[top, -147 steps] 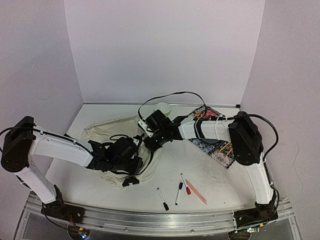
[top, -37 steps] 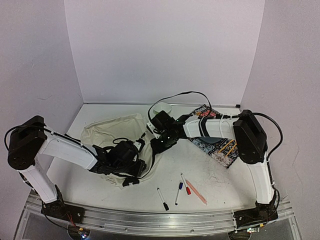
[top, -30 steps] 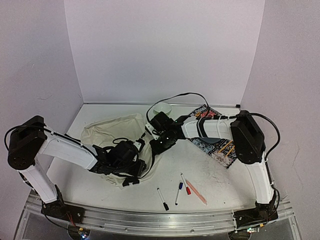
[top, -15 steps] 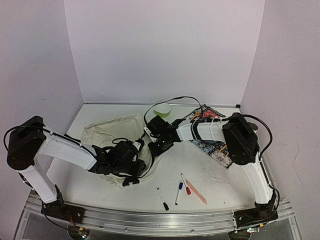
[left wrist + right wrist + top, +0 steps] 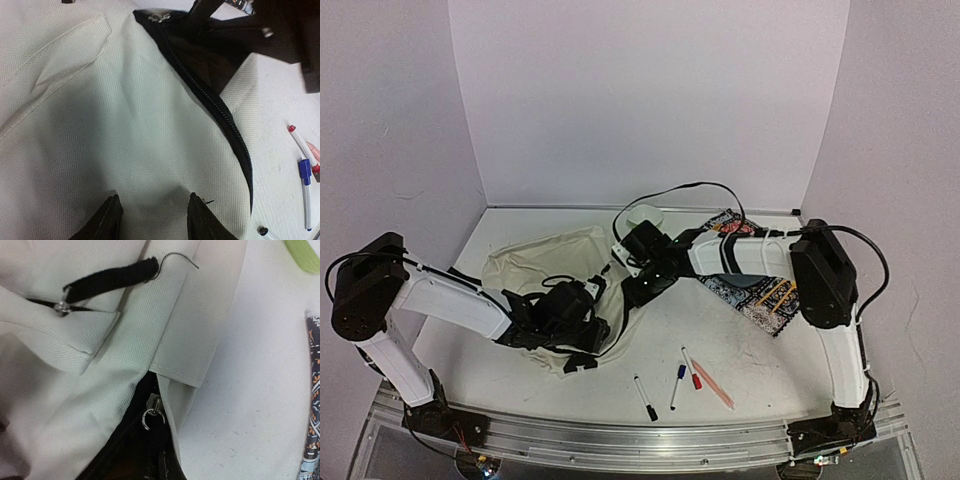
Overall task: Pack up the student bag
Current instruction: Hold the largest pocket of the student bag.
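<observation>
Cream bag [image 5: 545, 262] lies slumped left of centre, left gripper [image 5: 152, 217] pinching its cloth, right gripper [image 5: 642, 290] pressed together at the zip pull [image 5: 152, 416], whose tab could slip free.

A lab: plain white walls [image 5: 650, 100] enclose a bare table [image 5: 770, 360].

Patterned cloth/pouch [image 5: 752, 290], dark blue w/ orange, red & white print, lies flat on white table [image 5: 740, 350], right of centre. Pale green bowl [image 5: 644, 214] sits behind it to the left, near back wall. In front of cloth, a loose row of pens: black-capped marker [image 5: 645, 397], blue-capped pen [image 5: 677, 385], red-capped pen [image 5: 691, 370], pink pencil [image 5: 712, 384], the last three touching or nearly so.
</observation>
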You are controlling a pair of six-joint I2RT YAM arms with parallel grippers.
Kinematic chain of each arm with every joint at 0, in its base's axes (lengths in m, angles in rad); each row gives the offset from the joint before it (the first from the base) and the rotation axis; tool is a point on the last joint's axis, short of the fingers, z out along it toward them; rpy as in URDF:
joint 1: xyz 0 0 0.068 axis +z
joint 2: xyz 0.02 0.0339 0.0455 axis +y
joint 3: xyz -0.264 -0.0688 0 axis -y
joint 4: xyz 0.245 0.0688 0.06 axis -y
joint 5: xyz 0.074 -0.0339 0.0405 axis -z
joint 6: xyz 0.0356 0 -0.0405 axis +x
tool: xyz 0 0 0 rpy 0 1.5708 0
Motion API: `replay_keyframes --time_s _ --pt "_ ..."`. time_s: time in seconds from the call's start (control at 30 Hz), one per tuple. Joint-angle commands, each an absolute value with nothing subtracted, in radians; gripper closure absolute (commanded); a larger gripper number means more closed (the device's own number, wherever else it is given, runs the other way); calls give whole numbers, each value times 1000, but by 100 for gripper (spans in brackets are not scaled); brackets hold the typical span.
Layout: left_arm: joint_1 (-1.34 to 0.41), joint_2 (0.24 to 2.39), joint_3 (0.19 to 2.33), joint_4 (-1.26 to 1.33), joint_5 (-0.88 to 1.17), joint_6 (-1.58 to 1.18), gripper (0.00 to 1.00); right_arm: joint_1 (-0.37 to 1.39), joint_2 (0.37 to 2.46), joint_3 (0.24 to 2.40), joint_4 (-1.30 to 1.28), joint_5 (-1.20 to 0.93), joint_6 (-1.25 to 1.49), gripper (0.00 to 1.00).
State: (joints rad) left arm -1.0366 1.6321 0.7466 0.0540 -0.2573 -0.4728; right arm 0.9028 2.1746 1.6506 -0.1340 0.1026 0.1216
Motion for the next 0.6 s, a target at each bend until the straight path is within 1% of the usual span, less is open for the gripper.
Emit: replay_keyframes --time_s 0.0,0.13,0.3,0.47,0.57 --pt "-1010 1579 786 -43 -291 -481 50 899 2048 1614 -172 48 87 100" --pt "-963 1537 858 -95 -294 -460 45 899 2024 1605 -172 12 70 100" --pt "-842 1525 955 -108 -230 -436 39 898 2026 1613 -172 -26 57 100" --pt "-811 1621 1087 -135 -213 -388 31 897 2034 1614 -173 -35 55 100" --pt "-799 1721 1183 -180 -209 -370 31 897 2034 1608 -172 -39 57 100"
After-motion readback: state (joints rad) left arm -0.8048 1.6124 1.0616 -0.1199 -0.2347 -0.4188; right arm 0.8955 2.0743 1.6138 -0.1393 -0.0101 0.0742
